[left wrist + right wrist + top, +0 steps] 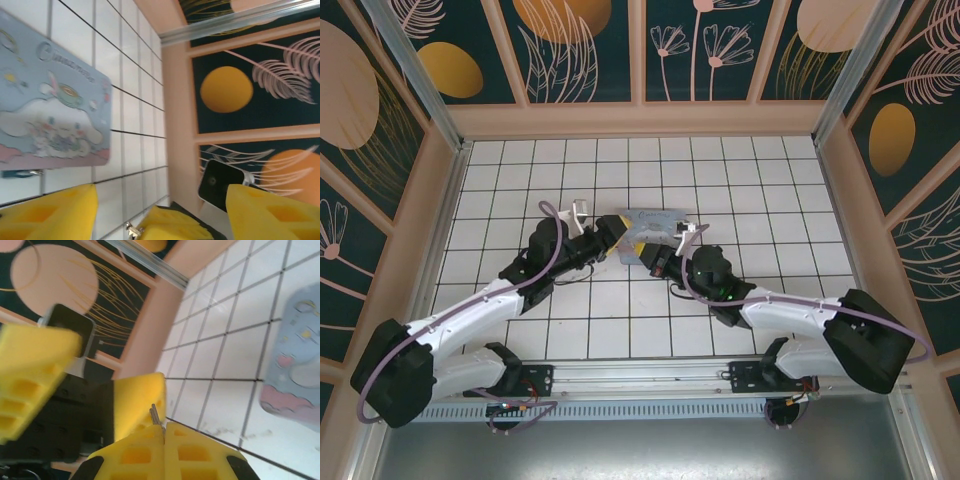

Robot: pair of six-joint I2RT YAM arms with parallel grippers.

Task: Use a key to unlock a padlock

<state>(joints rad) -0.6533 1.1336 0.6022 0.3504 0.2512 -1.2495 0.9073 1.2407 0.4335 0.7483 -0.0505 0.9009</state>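
The key (155,414) juts lengthwise out of the clamped right tool (164,429).

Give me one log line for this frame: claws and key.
left claw: open | right claw: shut on key, tip sticking out | claws close together beside blue tin

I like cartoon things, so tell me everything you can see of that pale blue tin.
The tin is a flat, pale blue rectangle with rounded corners, perhaps metal. Its lid shows a white cartoon figure, clouds, a cup and a pink band along one edge. It lies picture up on the white tiles.
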